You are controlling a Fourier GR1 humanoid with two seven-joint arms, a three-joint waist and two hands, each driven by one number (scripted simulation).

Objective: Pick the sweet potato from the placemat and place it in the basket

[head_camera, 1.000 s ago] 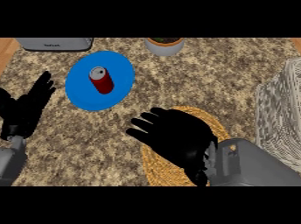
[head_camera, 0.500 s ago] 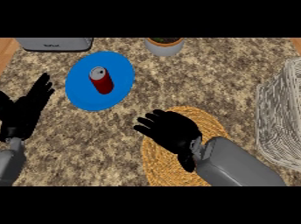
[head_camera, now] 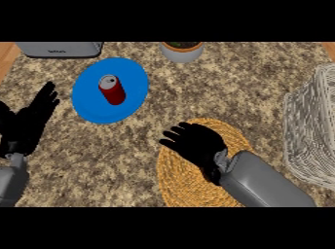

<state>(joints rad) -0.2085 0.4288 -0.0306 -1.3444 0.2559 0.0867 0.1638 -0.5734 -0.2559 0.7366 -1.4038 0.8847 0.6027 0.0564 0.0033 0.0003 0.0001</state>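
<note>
sweet potato hidden under right hand (head_camera: 195,145) on placemat (head_camera: 185,182); axis untellable, fingers curled downward.

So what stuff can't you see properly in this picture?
- Sweet potato: not visible in the head view; the right hand and forearm cover much of the woven placemat, so it may be underneath.
- Right hand's fingers: whether they curl round anything is unclear.
- Wicker basket: cut off by the right edge.
- Grey appliance and plant pot: cut off at the top.
</note>
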